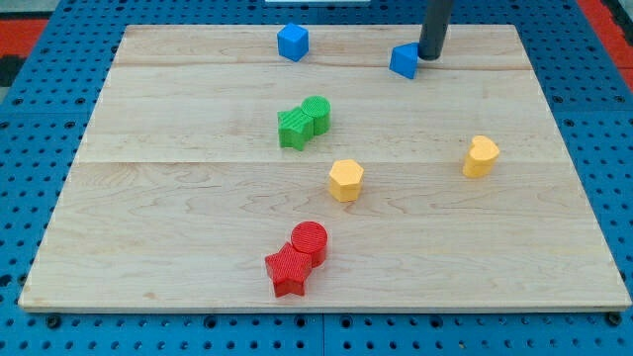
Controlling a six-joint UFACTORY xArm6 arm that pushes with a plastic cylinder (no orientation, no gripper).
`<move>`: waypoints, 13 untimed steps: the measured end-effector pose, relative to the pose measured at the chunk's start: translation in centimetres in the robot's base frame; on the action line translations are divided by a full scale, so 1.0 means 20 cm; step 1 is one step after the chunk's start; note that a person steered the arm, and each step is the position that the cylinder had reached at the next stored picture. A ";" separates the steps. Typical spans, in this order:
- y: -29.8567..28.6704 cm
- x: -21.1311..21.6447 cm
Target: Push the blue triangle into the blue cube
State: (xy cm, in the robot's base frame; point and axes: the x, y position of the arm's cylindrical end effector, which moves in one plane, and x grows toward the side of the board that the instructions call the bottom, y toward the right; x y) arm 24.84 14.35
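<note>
Pale matt wooden board point(198, 218), ridged red blocks point(299, 259), ridged green blocks point(303, 123), smooth dark rod point(435, 25)

A lab bench — wooden board point(326, 227) on blue pegboard point(40, 40).

The wooden board point(198, 218) I work over is pale, built of planks with seams running across the view. Beneath it and around all its edges lies a blue perforated surface point(40, 198), its holes in regular rows. Past the board's top corners, red patches point(25, 25) show at both sides. Above its top edge, a white strip point(341, 12) is visible. Lighting is even.
</note>
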 end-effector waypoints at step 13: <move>-0.30 0.05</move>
